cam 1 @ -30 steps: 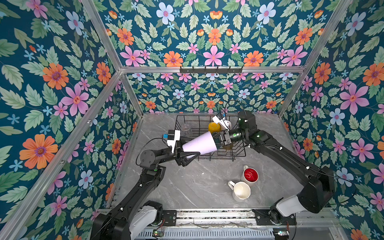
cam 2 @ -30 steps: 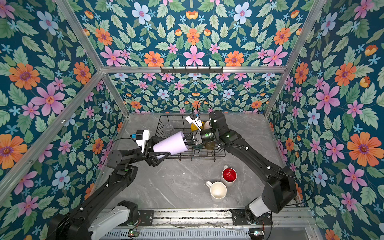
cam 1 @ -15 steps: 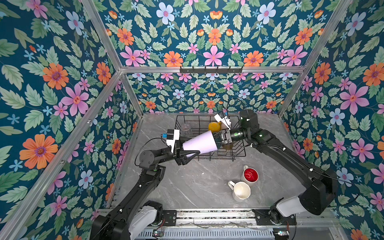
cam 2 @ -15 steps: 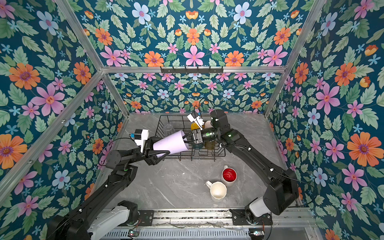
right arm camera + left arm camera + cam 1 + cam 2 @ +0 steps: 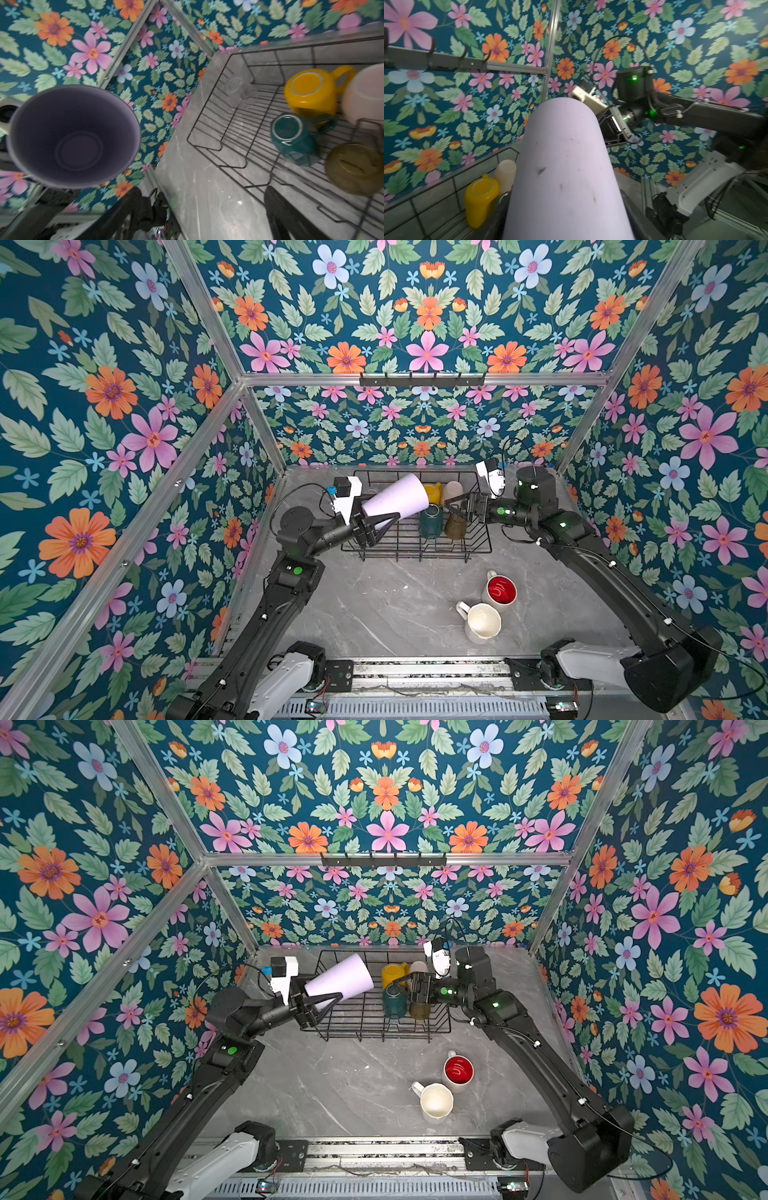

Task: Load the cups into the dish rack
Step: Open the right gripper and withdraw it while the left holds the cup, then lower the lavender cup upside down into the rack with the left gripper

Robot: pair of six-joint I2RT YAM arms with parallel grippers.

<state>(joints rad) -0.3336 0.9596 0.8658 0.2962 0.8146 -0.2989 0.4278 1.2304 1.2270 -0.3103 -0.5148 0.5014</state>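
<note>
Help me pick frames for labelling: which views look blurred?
Both top views: sharp, evenly lit, white ceramic mug crisp. Left wrist view: lilac tapered tumbler fills the centre, its near end soft. Right wrist view: dark green mug and olive-amber glass smeared.

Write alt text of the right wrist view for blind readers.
A lilac tumbler, open mouth toward the camera, hangs in the air near the dish rack. Inside it a yellow mug, dark green mug and olive-amber glass stand upside down.
</note>
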